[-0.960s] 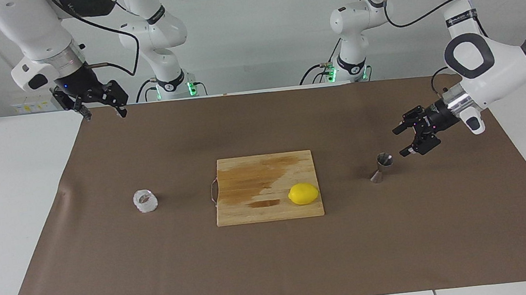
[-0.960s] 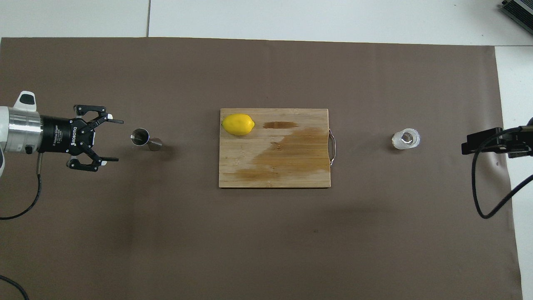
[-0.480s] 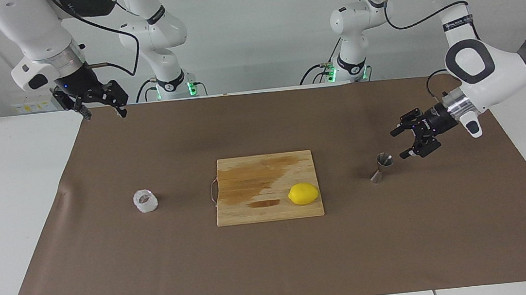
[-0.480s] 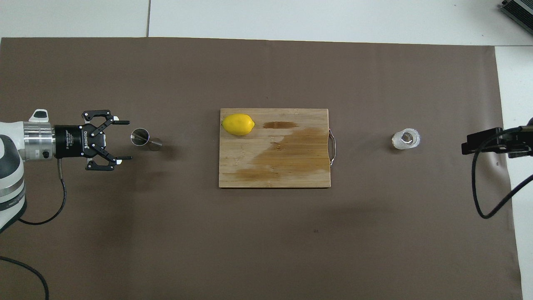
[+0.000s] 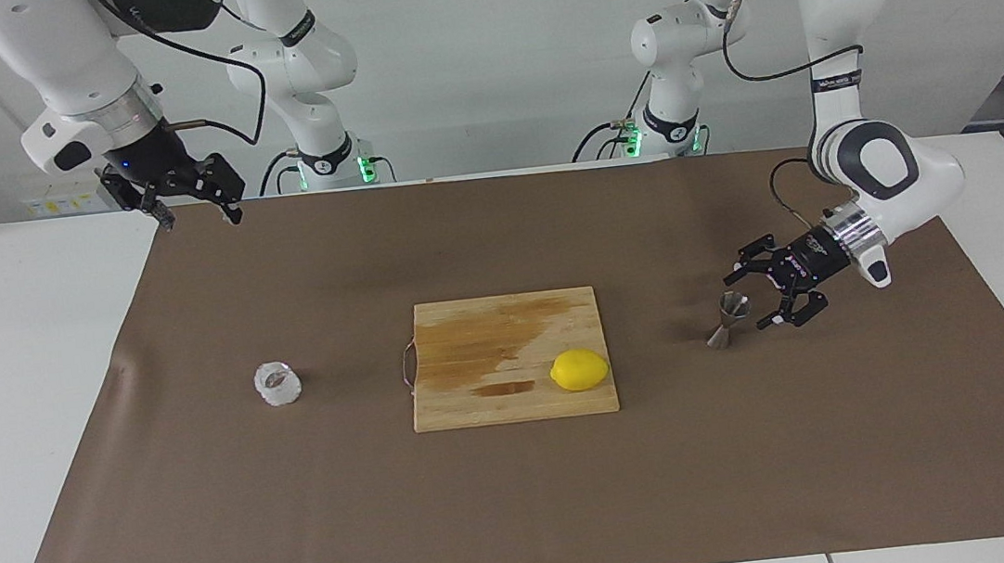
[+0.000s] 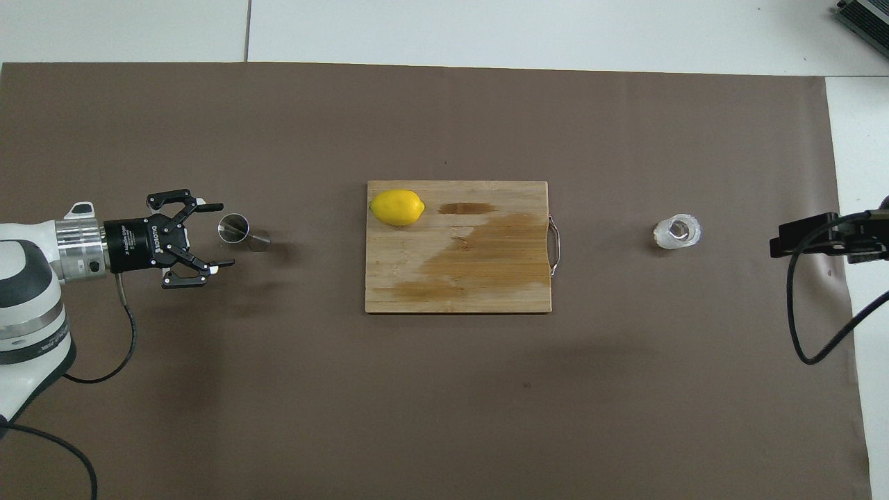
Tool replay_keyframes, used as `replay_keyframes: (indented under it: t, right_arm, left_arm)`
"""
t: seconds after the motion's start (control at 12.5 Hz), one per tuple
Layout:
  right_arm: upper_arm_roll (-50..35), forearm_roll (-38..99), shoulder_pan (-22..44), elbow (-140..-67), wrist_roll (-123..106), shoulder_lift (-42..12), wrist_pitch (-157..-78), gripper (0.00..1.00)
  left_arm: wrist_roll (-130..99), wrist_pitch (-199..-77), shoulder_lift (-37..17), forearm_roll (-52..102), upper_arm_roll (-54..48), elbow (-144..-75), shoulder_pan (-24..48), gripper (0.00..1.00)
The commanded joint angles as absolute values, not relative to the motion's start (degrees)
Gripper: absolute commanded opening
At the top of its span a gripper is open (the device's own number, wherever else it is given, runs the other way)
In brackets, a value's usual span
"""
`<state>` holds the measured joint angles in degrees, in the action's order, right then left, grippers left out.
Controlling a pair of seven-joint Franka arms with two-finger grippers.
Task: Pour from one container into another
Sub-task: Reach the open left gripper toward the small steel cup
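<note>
The steel hourglass jigger stands upright on the brown mat toward the left arm's end of the table. My left gripper lies level and low beside it, open. Its two fingertips reach either side of the jigger's rim and grip nothing. The clear ribbed glass cup stands alone toward the right arm's end. My right gripper waits open and empty, high over the mat's edge by its own base.
A wooden cutting board with a dark wet stain lies mid-table, its metal handle facing the glass cup. A yellow lemon rests on the board's corner nearest the jigger. A cable hangs from the right arm.
My left gripper has come down and slid toward the jigger until its open fingertips flank the rim. The right arm, jigger, cup and lemon have not moved.
</note>
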<state>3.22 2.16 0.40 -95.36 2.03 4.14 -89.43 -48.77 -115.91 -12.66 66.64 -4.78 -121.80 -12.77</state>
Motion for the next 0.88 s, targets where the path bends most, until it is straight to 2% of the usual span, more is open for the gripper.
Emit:
replay_keyframes:
  t: [0.0, 0.8]
  right_arm:
    - [2.9, 1.85, 0.0, -95.98, 2.81, 4.92, -88.95, 1.0]
    - [2.9, 1.85, 0.0, -96.06, 2.81, 4.92, -88.95, 1.0]
  left_arm:
    - [-48.52, -117.77, -11.34, 69.17, -4.83, -123.92, -11.69, 1.0]
    - [-44.82, -117.69, -11.07, 70.31, -4.92, -124.89, -11.34, 1.0]
